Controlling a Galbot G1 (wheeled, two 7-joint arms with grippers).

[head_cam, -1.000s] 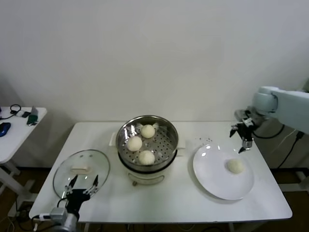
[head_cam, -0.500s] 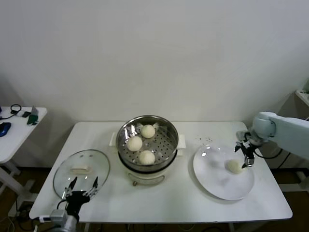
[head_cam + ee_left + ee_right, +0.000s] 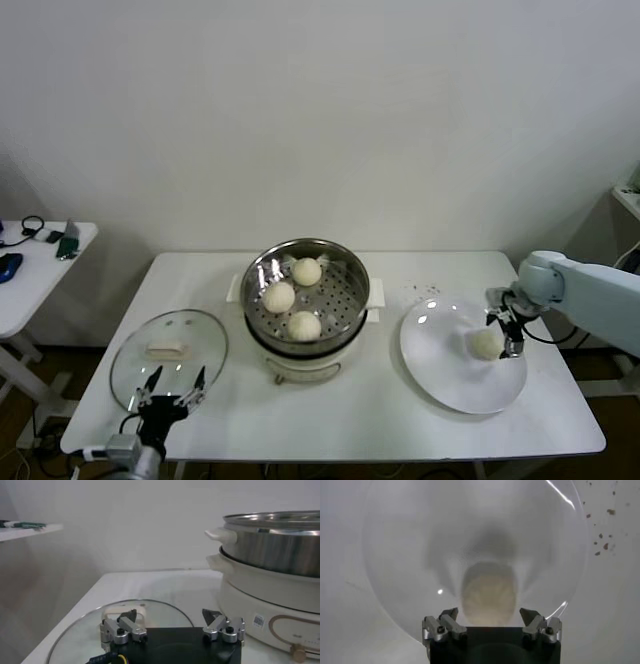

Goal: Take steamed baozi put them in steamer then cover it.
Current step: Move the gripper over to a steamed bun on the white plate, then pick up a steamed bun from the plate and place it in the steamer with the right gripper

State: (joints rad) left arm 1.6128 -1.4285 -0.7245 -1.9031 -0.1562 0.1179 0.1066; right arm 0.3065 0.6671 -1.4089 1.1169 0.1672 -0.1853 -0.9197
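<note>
Three steamed baozi [image 3: 279,296] [image 3: 306,271] [image 3: 304,325] lie in the steel steamer [image 3: 340,297] on its cream pot base at the table's middle. A further baozi [image 3: 486,344] [image 3: 487,594] rests on the white plate [image 3: 440,370] to the right. My right gripper [image 3: 508,331] [image 3: 490,616] hovers just over that bun, open, fingers apart on either side of it, not touching. The glass cover [image 3: 170,356] [image 3: 90,630] lies flat on the table at the left. My left gripper [image 3: 172,382] [image 3: 171,617] stands open at the cover's near edge, empty.
A small side table [image 3: 35,262] with cables and gadgets stands at the far left. Dark crumbs [image 3: 426,291] dot the tabletop behind the plate. The steamer's wall [image 3: 280,545] rises close beside the left gripper.
My right gripper has come down from behind the plate and moved in over the bun on it. The left arm has stayed put.
</note>
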